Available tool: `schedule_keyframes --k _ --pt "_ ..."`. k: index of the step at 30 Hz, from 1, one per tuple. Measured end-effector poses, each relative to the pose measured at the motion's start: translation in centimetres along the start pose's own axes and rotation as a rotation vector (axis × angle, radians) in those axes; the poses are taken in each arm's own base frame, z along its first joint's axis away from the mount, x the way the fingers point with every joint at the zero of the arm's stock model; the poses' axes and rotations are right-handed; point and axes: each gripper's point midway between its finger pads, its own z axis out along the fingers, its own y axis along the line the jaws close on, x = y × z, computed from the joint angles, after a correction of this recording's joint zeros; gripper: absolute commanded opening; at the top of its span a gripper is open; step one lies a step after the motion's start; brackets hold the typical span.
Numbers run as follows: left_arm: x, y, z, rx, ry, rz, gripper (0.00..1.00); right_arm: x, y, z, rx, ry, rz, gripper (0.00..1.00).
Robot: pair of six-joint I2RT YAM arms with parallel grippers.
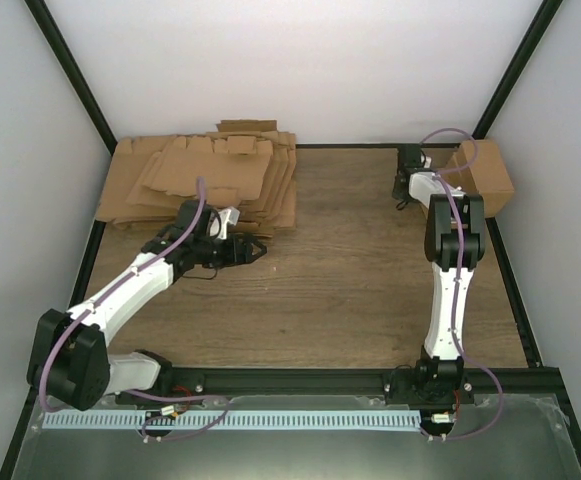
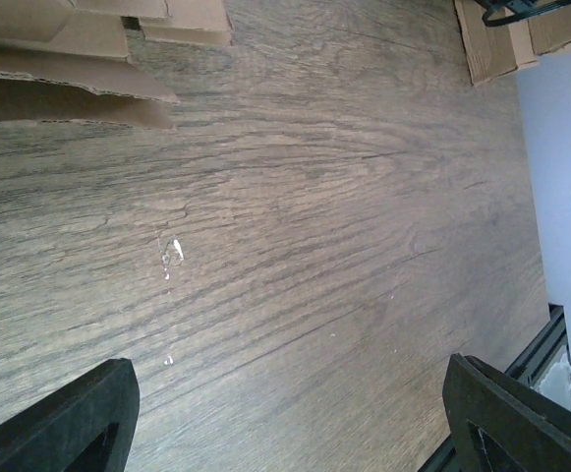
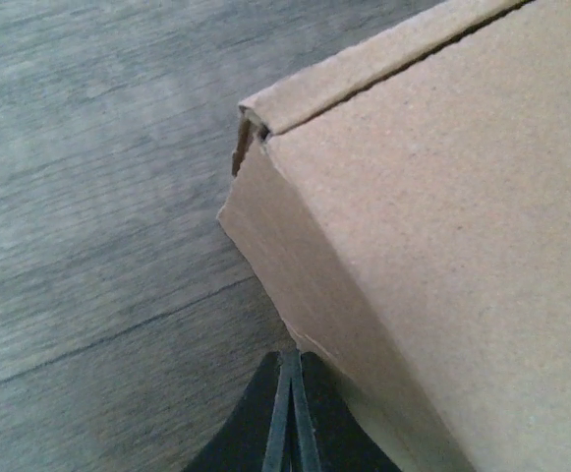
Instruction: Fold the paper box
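Paper box [image 1: 205, 172]: folded, at far right
Left gripper [image 1: 258, 247]: wide open, empty
Right gripper [image 3: 290, 413]: closed, empty, beside carton [image 3: 442, 246]

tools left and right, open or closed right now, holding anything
Left tool: open, holding nothing.
Right tool: closed, gripping nothing, right beside the brown carton.

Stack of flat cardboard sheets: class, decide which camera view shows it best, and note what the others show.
Top external: the whole stack of cardboard sheets is visible, far left. Left wrist catches only a few sheet edges in its top-left corner; right wrist shows none of it.
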Motion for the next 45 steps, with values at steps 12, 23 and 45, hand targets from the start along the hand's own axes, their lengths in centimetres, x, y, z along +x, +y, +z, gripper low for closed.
schedule_keyframes --k 12,23,45 --pt "-0.2 0.3 0.0 -0.023 -0.008 -0.003 0.87 -0.1 1.4 -0.7 -0.064 0.005 -0.03 0.13" --pt "-1.7 0.1 -1.4 -0.058 -0.094 0.06 1.0 3.3 11.4 -18.0 -0.538 -0.233 -0.223 0.37" --pt "-5.1 3.1 -10.1 -0.334 -0.708 0.375 1.0 9.6 3.4 -27.9 -0.777 -0.598 0.042 1.0"
